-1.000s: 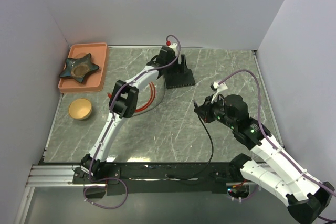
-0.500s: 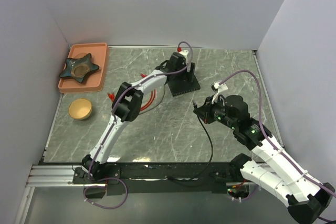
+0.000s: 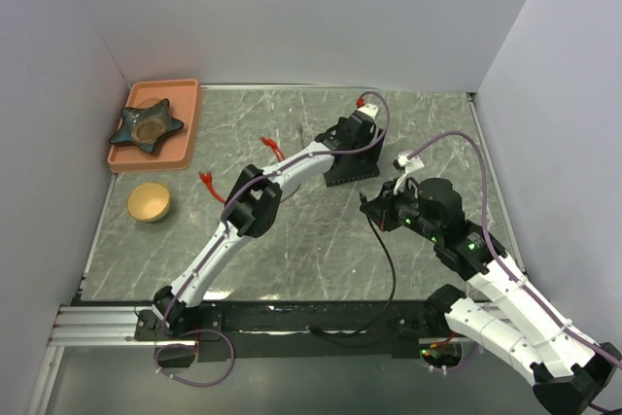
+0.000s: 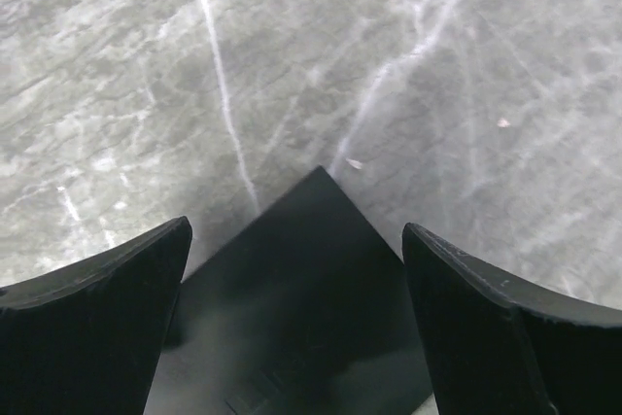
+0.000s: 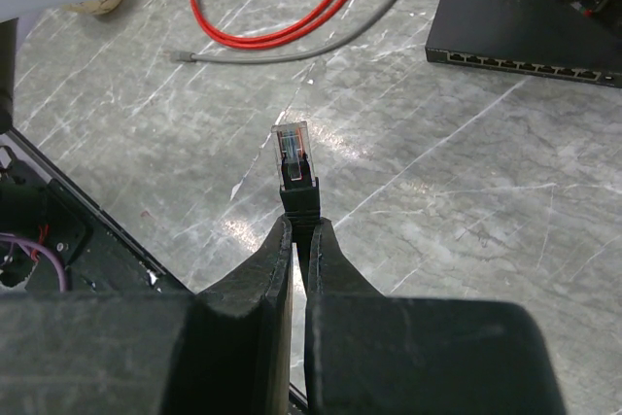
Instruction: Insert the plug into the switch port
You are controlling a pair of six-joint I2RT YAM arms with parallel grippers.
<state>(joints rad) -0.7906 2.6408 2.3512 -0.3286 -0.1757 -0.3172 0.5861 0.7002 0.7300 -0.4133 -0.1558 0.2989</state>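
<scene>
Right wrist view: right gripper (image 5: 297, 232) clenched on plug (image 5: 293, 148), well short of the switch (image 5: 530, 12) (left gripper (image 4: 296, 230) straddles it; hold unclear); square the plug to a switch port (image 5: 525, 66), then advance straight.

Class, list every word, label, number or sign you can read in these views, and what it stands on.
None readable.
On the switch: port row, no legible label; faint mark on its top in the left wrist view, too dark to read.
On the plug: no writing.
</scene>
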